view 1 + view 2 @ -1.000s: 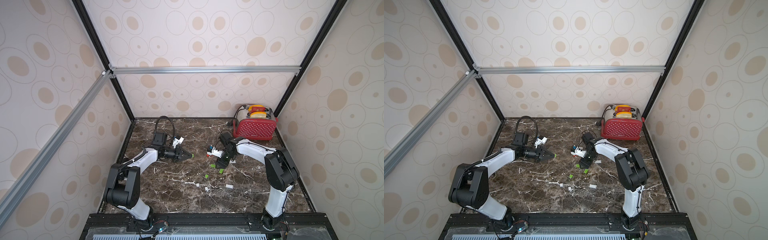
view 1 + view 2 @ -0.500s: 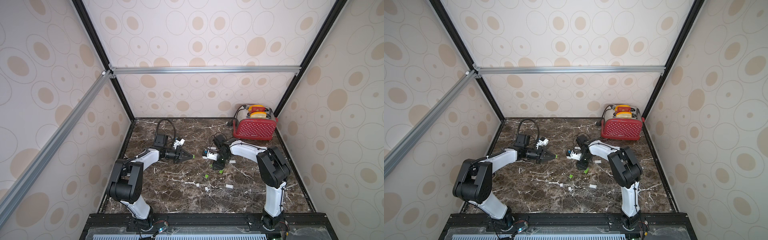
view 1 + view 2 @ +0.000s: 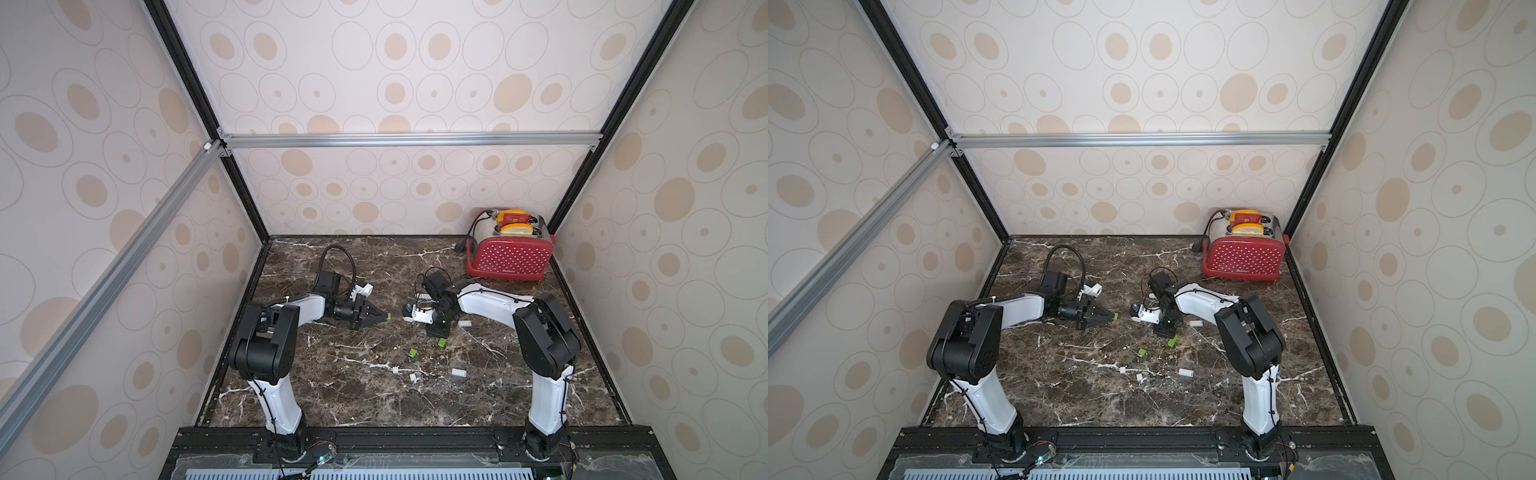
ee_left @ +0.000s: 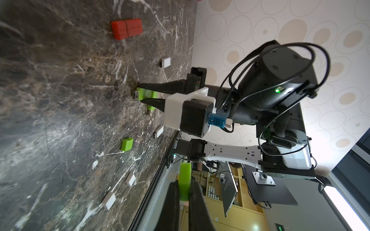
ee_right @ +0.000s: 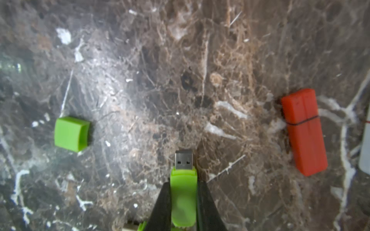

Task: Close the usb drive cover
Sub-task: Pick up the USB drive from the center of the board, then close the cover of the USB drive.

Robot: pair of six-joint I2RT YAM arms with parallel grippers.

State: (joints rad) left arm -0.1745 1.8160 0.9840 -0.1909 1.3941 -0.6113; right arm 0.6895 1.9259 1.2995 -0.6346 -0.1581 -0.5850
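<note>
My left gripper (image 4: 184, 193) is shut on a small green cover (image 4: 184, 176), held above the table; in a top view the cover (image 3: 389, 317) shows at the tips of that gripper (image 3: 384, 318). A green usb drive (image 5: 183, 192) with its bare metal plug (image 5: 183, 160) sits between the fingers of my right gripper (image 5: 183, 197), which is shut on its body, low at the marble table (image 5: 160, 80). The left wrist view shows that drive (image 4: 143, 93) at the right gripper's (image 4: 143, 95) tips. The left gripper points sideways toward the right one, which points down at the table.
A second green cover (image 5: 72, 134) lies loose on the table, as do a closed red drive (image 5: 304, 132) and another green drive (image 4: 151, 109) beside the right fingers. White drives (image 3: 458, 372) and small white caps (image 3: 395, 369) lie toward the front. A red toaster (image 3: 509, 257) stands back right.
My right gripper's jaws have closed onto the green usb drive, and its wrist has shifted slightly left. The left arm has lowered a little with the cover.
</note>
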